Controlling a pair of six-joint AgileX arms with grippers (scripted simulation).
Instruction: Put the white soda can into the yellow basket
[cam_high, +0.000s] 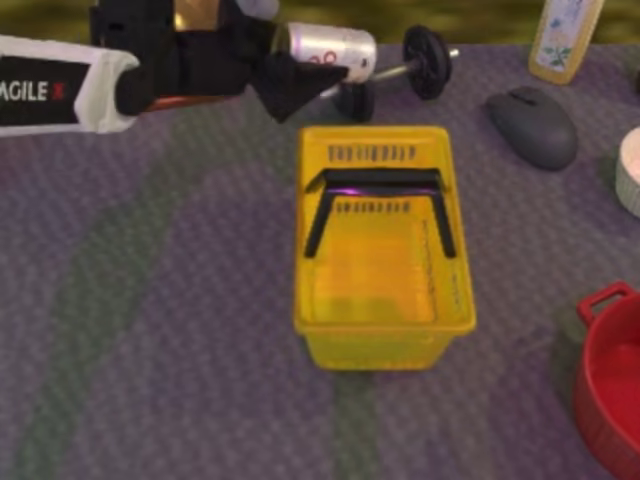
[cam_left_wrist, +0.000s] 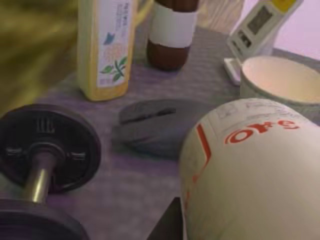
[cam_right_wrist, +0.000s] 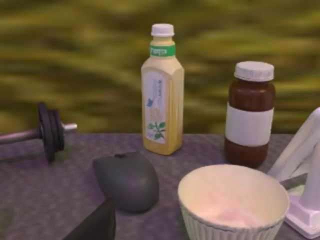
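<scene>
Black fingers (cam_high: 290, 85) of my left gripper (cam_high: 300, 75) are clamped on the white can (cam_high: 330, 50), which lies on its side in the grip, lifted at the far middle of the worktop (cam_high: 150, 300) just behind the yellow basket (cam_high: 385, 340). In the left wrist view the can (cam_left_wrist: 250, 175) fills the near corner, red marks up, with one dark finger (cam_left_wrist: 167, 225) at its edge. So, as I judge it, the grasp and lift are done; what is left is to carry the can forward over the basket's open mouth, lower it and let go. The basket holds nothing yet, and its black handle (cam_high: 380, 185) is folded across the far part of the opening, so the drop should come in the nearer, bare part. My right arm does not show in the top view, and its wrist view gives only a dark edge, so I cannot tell how its fingers stand. Counting outward: one can, one basket, one dumbbell (cam_high: 420, 65) just beside the can, one grey mouse (cam_high: 532, 125), one cream bottle (cam_high: 565, 35), one brown jar (cam_right_wrist: 250, 112), one ribbed white cup (cam_right_wrist: 232, 202), one white stand-like thing (cam_right_wrist: 307, 165) I cannot identify, and one red pot (cam_high: 610, 385) at the right edge.
</scene>
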